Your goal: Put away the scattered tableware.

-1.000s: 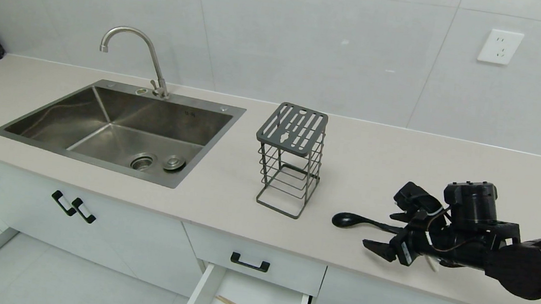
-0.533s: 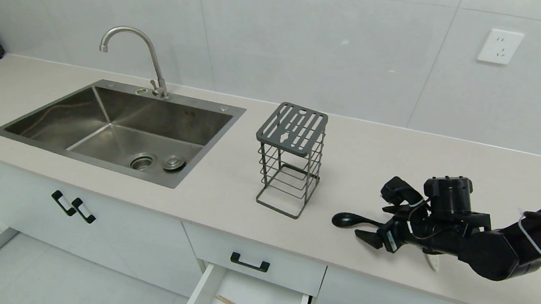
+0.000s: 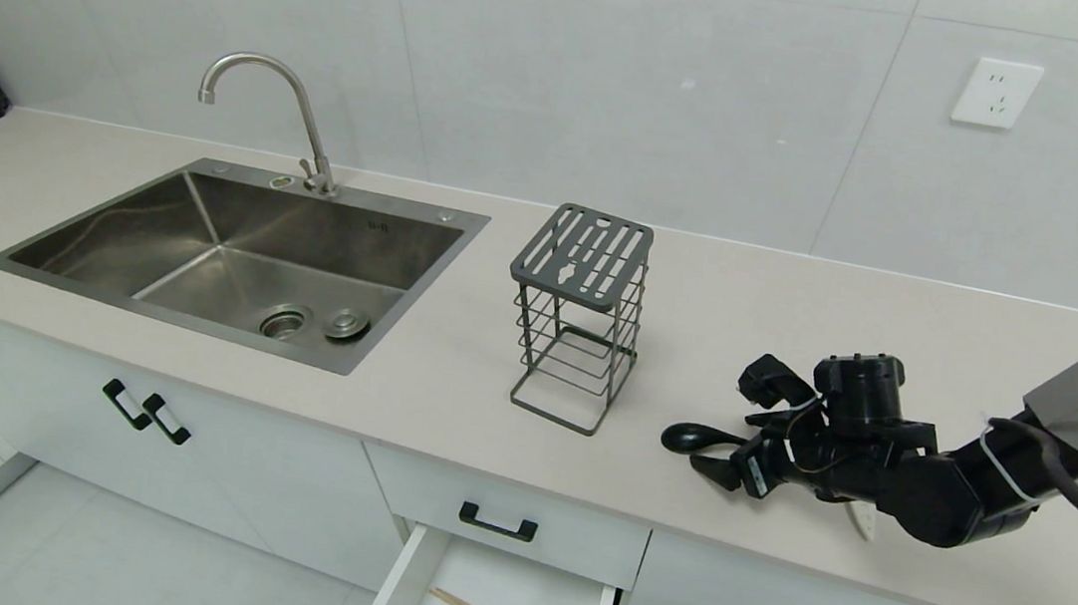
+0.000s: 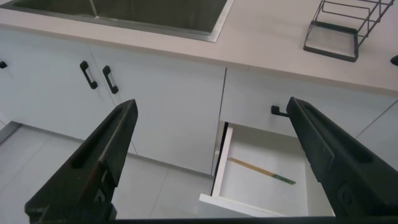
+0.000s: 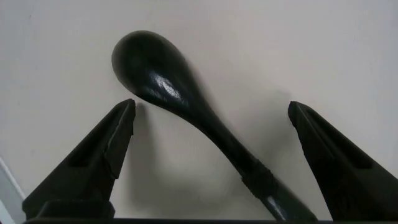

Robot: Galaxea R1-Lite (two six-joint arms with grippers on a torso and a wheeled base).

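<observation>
A black spoon (image 3: 685, 438) lies on the beige counter (image 3: 759, 306) right of the wire rack, its bowl (image 5: 149, 68) pointing left. My right gripper (image 3: 734, 428) is low over the counter and open, with one finger on each side of the spoon's handle (image 5: 249, 168) and not touching it. My left gripper (image 4: 211, 162) hangs open and holds nothing, out in front of the cabinets above the pulled-out drawer (image 4: 249, 193). A pair of chopsticks (image 4: 261, 171) lies in that drawer (image 3: 508, 600).
A dark wire rack (image 3: 578, 317) stands mid-counter, left of the spoon. The steel sink (image 3: 234, 250) with its faucet (image 3: 269, 104) is farther left. A small white item (image 3: 864, 522) pokes out under my right arm near the counter's front edge.
My right gripper has moved left and lower along the counter, and its open fingers now straddle the spoon's handle. The spoon has not moved.
</observation>
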